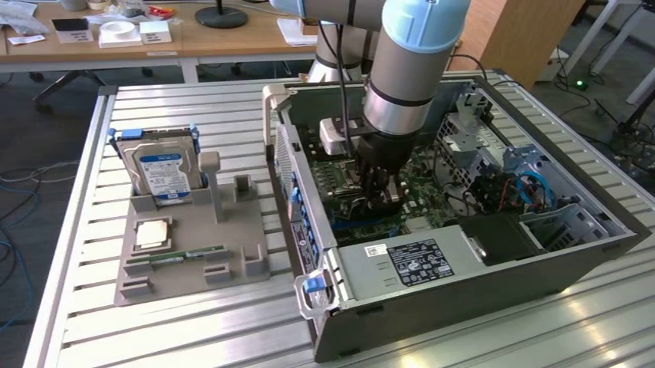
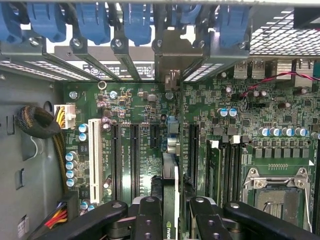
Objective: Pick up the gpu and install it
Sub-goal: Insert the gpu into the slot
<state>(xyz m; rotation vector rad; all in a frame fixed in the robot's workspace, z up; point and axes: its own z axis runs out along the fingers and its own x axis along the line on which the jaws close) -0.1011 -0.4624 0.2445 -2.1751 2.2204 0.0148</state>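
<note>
In the wrist view the gpu (image 2: 170, 172) is a slim dark card seen edge-on, standing between my gripper's (image 2: 173, 212) two black fingers (image 2: 150, 217), which are shut on it. Its metal bracket (image 2: 172, 62) reaches the rear slot openings of the case. The card's lower edge hangs over the green motherboard (image 2: 140, 110), in line with the gap between two long black expansion slots (image 2: 135, 150). In the exterior view my gripper (image 1: 381, 198) is lowered deep inside the open computer case (image 1: 450, 307), just above the motherboard (image 1: 430, 207); the card itself is hard to make out there.
A grey parts holder (image 1: 241, 230) on the exterior view's left carries a silver hard drive (image 1: 162, 172), a processor chip (image 1: 153, 232) and a green memory stick (image 1: 189, 254). Blue slot latches (image 2: 90, 22), wire bundles (image 2: 37, 122), the processor socket (image 2: 277, 187) and the power supply (image 1: 415, 264) crowd the case.
</note>
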